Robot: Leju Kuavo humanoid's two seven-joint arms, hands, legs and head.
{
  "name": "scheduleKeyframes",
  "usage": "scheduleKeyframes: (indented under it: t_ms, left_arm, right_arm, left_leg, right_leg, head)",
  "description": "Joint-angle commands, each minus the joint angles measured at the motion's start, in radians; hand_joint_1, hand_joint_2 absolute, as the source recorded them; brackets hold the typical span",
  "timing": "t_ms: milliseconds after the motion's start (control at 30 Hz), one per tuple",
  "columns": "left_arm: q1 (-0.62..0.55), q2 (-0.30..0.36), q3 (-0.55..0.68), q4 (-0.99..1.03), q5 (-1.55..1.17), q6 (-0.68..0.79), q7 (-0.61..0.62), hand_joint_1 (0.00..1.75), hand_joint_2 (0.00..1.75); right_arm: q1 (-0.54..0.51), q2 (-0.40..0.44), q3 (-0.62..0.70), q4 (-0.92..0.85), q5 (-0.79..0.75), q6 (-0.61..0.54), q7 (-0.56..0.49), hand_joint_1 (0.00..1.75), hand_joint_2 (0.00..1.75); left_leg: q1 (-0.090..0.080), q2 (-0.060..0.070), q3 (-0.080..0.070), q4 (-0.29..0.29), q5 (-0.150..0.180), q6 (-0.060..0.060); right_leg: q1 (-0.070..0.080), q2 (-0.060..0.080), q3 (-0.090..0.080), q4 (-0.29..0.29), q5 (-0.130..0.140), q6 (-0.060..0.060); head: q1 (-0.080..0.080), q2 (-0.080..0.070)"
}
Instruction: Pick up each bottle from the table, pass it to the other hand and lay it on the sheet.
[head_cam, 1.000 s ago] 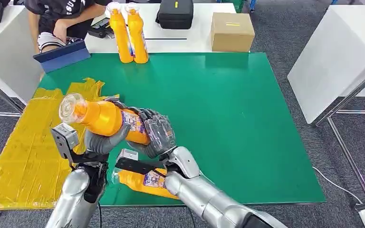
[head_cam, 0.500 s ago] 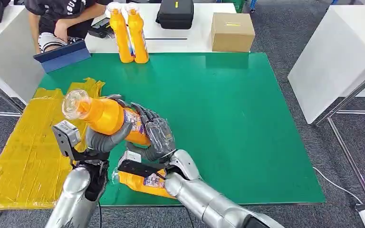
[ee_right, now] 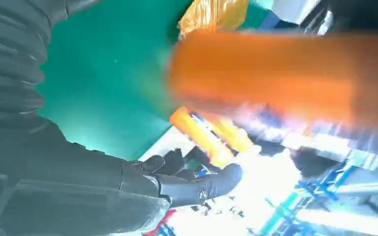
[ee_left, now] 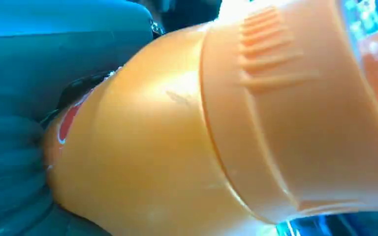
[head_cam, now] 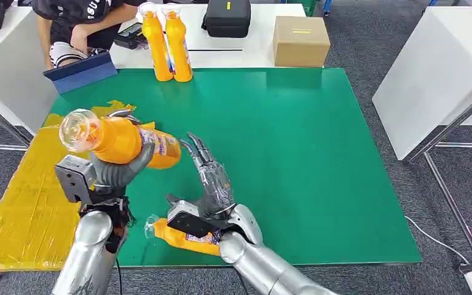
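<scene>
Left hand: your left hand (head_cam: 118, 169) has its fingers wrapped tight round the held bottle (head_cam: 120, 139), thumb curled under the body, and you've got it up off the table.
Held bottle: orange, lying tilted on its side in the air, clear cap end toward the left over the near-left of the green mat (head_cam: 295, 153), label end pointing right; from the left wrist camera the orange body (ee_left: 216, 132) sits pressed right against the palm.
Right hand: your right hand (head_cam: 209, 175) is off the bottle, fingers (head_cam: 198, 149) stretched out straight and spread, holding nothing, just right of the bottle's label end and apart from it.
Right wrist camera: dark fingertips (ee_right: 211, 184) extended with nothing between them, the orange bottle a blur beyond.
Sheet: the yellow sheet (head_cam: 18, 203) lies left of the mat, partly overlapping its left edge; the held bottle hangs above that edge.
Second bottle: another orange bottle (head_cam: 184, 238) lies on its side at the near edge of the mat, under your right forearm.
Far bottles: two bottles (head_cam: 166, 43) stand upright together at the far edge.
Beyond: a cardboard box (head_cam: 300, 40), a black case (head_cam: 226, 17) and a seated person (head_cam: 77, 24).
</scene>
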Motion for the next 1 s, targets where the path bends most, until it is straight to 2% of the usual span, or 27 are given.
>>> scheduleKeyframes:
  t_ms: [33,167,300,333,367,433,500,533,600,633,700,767,833,1000]
  left_arm:
    - [-0.030,0.034,0.069,-0.020,-0.133,0.091,-0.008,1.75,1.75]
    - [-0.050,0.085,0.067,-0.027,-0.449,0.207,0.037,1.75,1.75]
    - [-0.070,0.151,0.010,0.055,-0.692,0.281,0.072,1.75,1.75]
    - [-0.072,0.158,0.004,0.065,-0.701,0.292,0.068,1.75,1.75]
    - [-0.098,0.179,-0.024,0.115,-0.840,0.344,0.100,1.75,1.75]
    - [-0.166,0.199,-0.062,0.190,-0.915,0.352,0.137,1.75,1.75]
    - [-0.253,0.224,-0.105,0.295,-0.948,0.367,0.159,1.75,1.75]
    - [-0.270,0.228,-0.109,0.319,-0.954,0.370,0.159,1.75,1.75]
    - [-0.291,0.240,-0.133,0.372,-1.044,0.389,0.193,1.75,1.75]
    - [-0.291,0.240,-0.133,0.372,-1.044,0.389,0.193,1.75,1.75]
    - [-0.317,0.257,-0.176,0.428,-1.169,0.397,0.241,1.75,1.75]
    - [-0.341,0.254,-0.204,0.492,-1.246,0.380,0.276,1.75,1.75]
    - [-0.358,0.242,-0.213,0.554,-1.256,0.380,0.285,1.75,1.75]
    - [-0.408,0.242,-0.227,0.670,-1.281,0.326,0.302,1.75,1.75]
  right_arm:
    - [0.114,-0.126,-0.063,-0.306,0.011,0.039,0.029,0.00,1.75]
    - [0.252,-0.235,-0.129,-0.639,0.041,0.038,0.072,0.00,1.75]
    - [0.386,-0.324,-0.199,-0.835,0.088,0.017,0.078,0.00,1.75]
    - [0.395,-0.328,-0.207,-0.845,0.090,0.015,0.076,0.00,1.75]
    - [0.404,-0.346,-0.219,-0.877,0.107,0.004,0.072,0.00,1.75]
    - [0.404,-0.359,-0.241,-0.907,0.130,0.008,0.101,0.00,1.75]
    - [0.424,-0.376,-0.267,-0.944,0.131,0.017,0.112,0.00,1.75]
    - [0.429,-0.377,-0.275,-0.948,0.129,0.016,0.111,0.00,1.75]
    - [0.445,-0.391,-0.290,-0.978,0.118,0.015,0.104,0.00,1.75]
    - [0.445,-0.391,-0.290,-0.978,0.118,0.015,0.104,0.00,1.75]
    - [0.444,-0.416,-0.305,-1.007,0.144,0.007,0.114,0.00,1.75]
    - [0.426,-0.450,-0.318,-1.010,0.285,0.044,0.220,0.00,1.75]
    - [0.429,-0.467,-0.335,-1.006,0.320,0.061,0.243,0.00,1.75]
    - [0.455,-0.493,-0.363,-1.022,0.548,0.126,0.363,0.00,1.75]
  left_leg:
    - [0.001,-0.002,0.004,0.000,-0.002,-0.003]
    - [0.001,-0.006,0.002,0.000,0.000,-0.002]
    - [0.000,-0.008,0.003,0.000,-0.001,-0.002]
    - [0.000,-0.009,0.004,0.000,-0.001,-0.003]
    - [0.000,-0.009,0.003,-0.001,-0.001,-0.002]
    - [0.000,-0.008,0.005,0.000,-0.002,-0.003]
    - [-0.001,-0.007,0.000,0.001,0.000,-0.001]
    - [0.000,-0.011,0.001,0.002,0.000,-0.002]
    - [-0.002,-0.007,0.000,0.001,0.000,-0.002]
    - [-0.002,-0.010,0.001,0.001,0.001,-0.002]
    - [-0.001,-0.006,0.003,0.001,-0.001,-0.003]
    - [-0.001,-0.004,0.003,0.001,-0.001,-0.003]
    - [-0.001,-0.005,0.003,0.001,-0.001,-0.002]
    - [-0.001,-0.003,0.001,0.001,0.000,-0.001]
  right_leg:
    - [0.001,-0.003,0.005,0.000,-0.002,-0.001]
    - [0.001,-0.007,0.004,-0.001,-0.002,0.000]
    - [0.001,-0.009,0.006,-0.001,-0.003,0.000]
    - [0.001,-0.010,0.008,-0.001,-0.004,-0.001]
    - [0.000,-0.009,0.006,-0.002,-0.003,0.000]
    - [0.001,-0.009,0.008,-0.001,-0.004,-0.001]
    - [0.000,-0.007,0.002,0.000,-0.001,0.000]
    - [0.001,-0.011,0.004,0.001,-0.003,-0.001]
    - [0.000,-0.007,-0.003,-0.001,-0.001,0.000]
    - [0.000,-0.010,-0.001,0.000,-0.002,-0.001]
    - [0.001,-0.006,0.000,-0.001,-0.001,-0.001]
    - [0.000,-0.005,0.000,-0.001,0.001,-0.003]
    - [-0.001,-0.006,0.001,-0.001,0.000,-0.002]
    - [-0.001,-0.004,-0.002,-0.001,0.002,-0.002]
  head:
    - [0.000,0.000]
    - [0.001,0.000]
    - [0.000,0.000]
    - [0.000,0.000]
    - [0.000,0.000]
    - [0.000,0.000]
    - [0.000,0.000]
    - [0.000,0.000]
    - [0.000,0.000]
    - [0.000,0.000]
    - [0.000,0.000]
    - [0.000,0.000]
    - [0.000,0.000]
    - [0.000,0.000]
